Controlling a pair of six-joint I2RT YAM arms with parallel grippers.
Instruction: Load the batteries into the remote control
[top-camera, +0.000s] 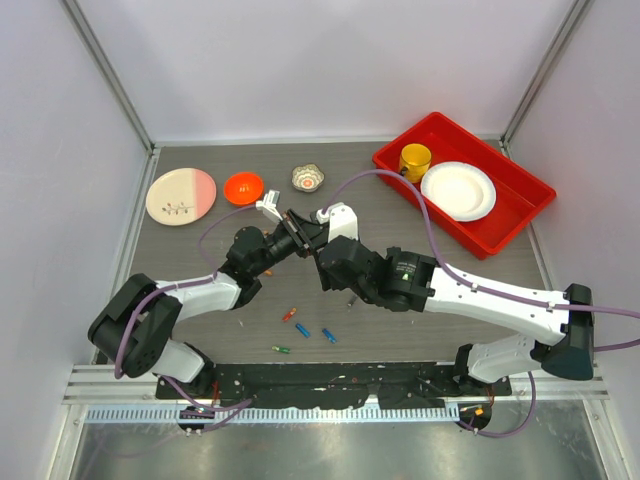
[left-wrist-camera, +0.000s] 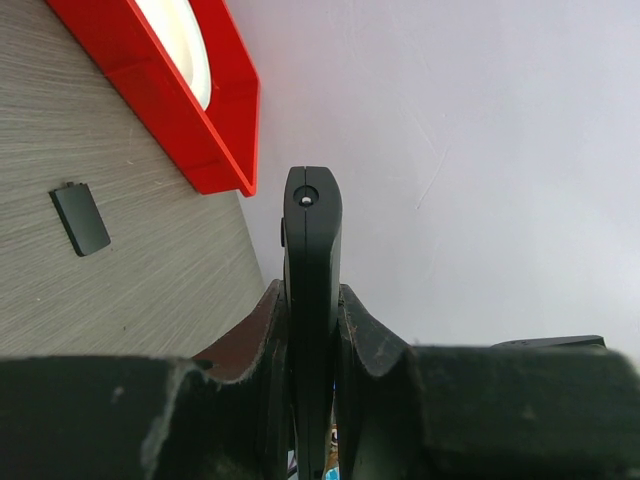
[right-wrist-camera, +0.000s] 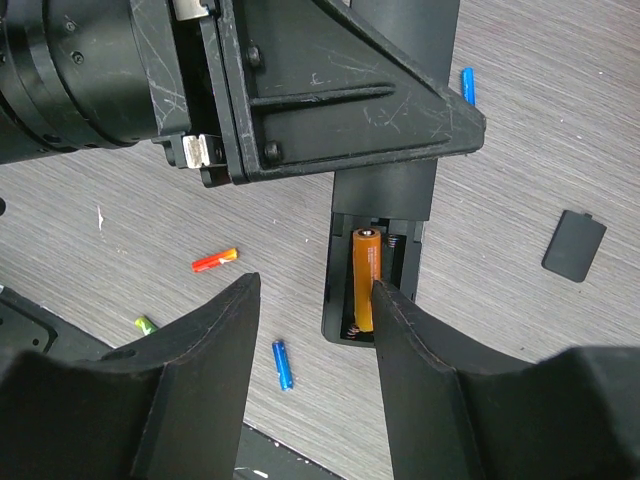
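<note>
Left gripper (left-wrist-camera: 310, 296) clamps the remote control (left-wrist-camera: 312, 230) aloft; right gripper (right-wrist-camera: 315, 286) hovers above it, jaws parted, empty.

Twin white-and-black arms
Left arm (top-camera: 190, 295) and right arm (top-camera: 500, 295): white links, black joints, purple cables (top-camera: 432, 225); right gripper (right-wrist-camera: 315, 288) matte black.

red tray (top-camera: 517, 196) with yellow cup (top-camera: 415, 158) and white plate (top-camera: 458, 190)
</note>
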